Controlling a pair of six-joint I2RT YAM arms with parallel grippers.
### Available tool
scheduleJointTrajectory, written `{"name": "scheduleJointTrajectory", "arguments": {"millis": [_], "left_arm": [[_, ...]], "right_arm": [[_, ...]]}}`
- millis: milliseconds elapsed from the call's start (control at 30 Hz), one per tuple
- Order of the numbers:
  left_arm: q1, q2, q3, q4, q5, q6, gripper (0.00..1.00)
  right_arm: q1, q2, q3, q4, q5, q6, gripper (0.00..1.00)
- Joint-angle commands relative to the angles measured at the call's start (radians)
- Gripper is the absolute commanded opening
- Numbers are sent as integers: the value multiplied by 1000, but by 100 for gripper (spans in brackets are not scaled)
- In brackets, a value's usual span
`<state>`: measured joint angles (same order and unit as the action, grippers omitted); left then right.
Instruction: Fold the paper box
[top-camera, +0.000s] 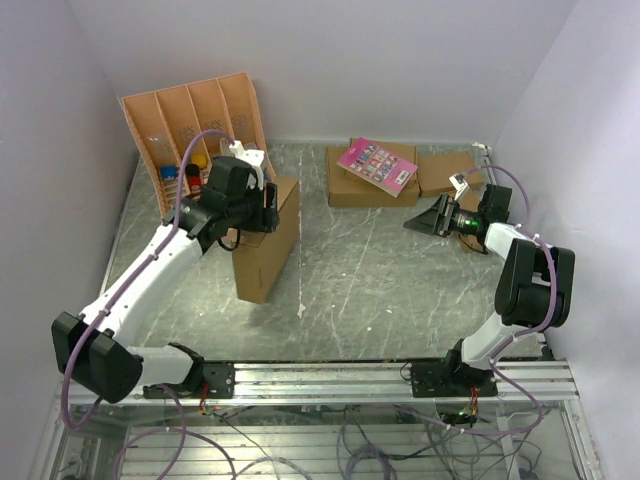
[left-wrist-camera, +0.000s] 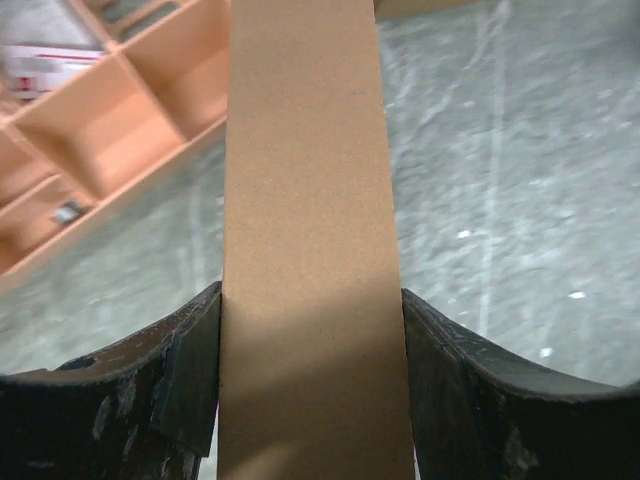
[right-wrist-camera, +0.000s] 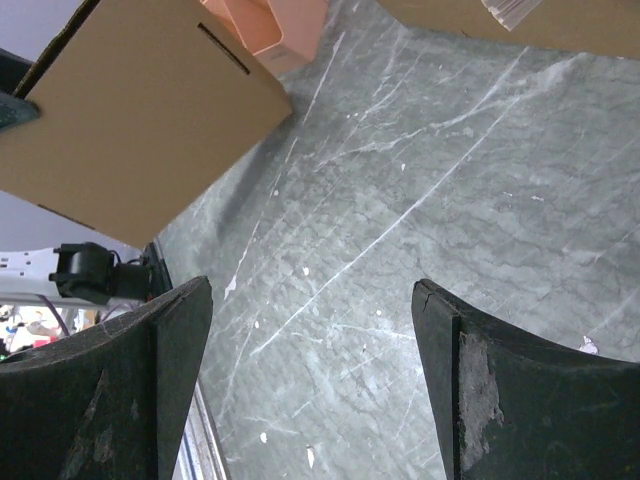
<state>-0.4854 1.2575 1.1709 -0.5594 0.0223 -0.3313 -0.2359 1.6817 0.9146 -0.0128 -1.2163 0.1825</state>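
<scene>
The paper box (top-camera: 265, 255) stands on edge at the left middle of the table, a closed brown cardboard shape. My left gripper (top-camera: 262, 205) is at its top end, and in the left wrist view both fingers (left-wrist-camera: 190, 370) press against the two sides of the cardboard box (left-wrist-camera: 310, 200). Far to the right, my right gripper (top-camera: 425, 220) hovers open, pointing left toward the box and well apart from it. The right wrist view has only bare table between the right gripper's (right-wrist-camera: 312, 380) fingers, with the box (right-wrist-camera: 130, 110) at upper left, a slit visible in its face.
An orange-tan compartment tray (top-camera: 195, 120) leans against the back left wall with small items in it. Smaller brown boxes (top-camera: 350, 185) (top-camera: 445, 172) lie at the back right, one under a pink booklet (top-camera: 377, 165). A metal rail (top-camera: 380, 375) runs along the near edge.
</scene>
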Motion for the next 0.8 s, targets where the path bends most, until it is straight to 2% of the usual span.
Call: {"name": "scheduleJointTrajectory", "arguments": {"millis": [0, 233, 600, 633, 667, 767], "left_arm": [[-26, 56, 159, -374, -195, 204, 29], [-310, 165, 184, -393, -480, 142, 29], [-629, 365, 124, -352, -793, -82, 31], [-656, 385, 119, -350, -817, -105, 34], [-677, 407, 119, -359, -843, -134, 41], [-732, 458, 128, -369, -856, -185, 75]], "right_arm": [[-5, -22, 7, 2, -12, 1, 80], [-5, -13, 13, -15, -12, -12, 80], [-8, 5, 25, -43, -20, -36, 80], [-8, 5, 26, -45, -19, -38, 80], [-9, 4, 26, -45, -20, -38, 80], [-9, 2, 26, -47, -21, -41, 80]]}}
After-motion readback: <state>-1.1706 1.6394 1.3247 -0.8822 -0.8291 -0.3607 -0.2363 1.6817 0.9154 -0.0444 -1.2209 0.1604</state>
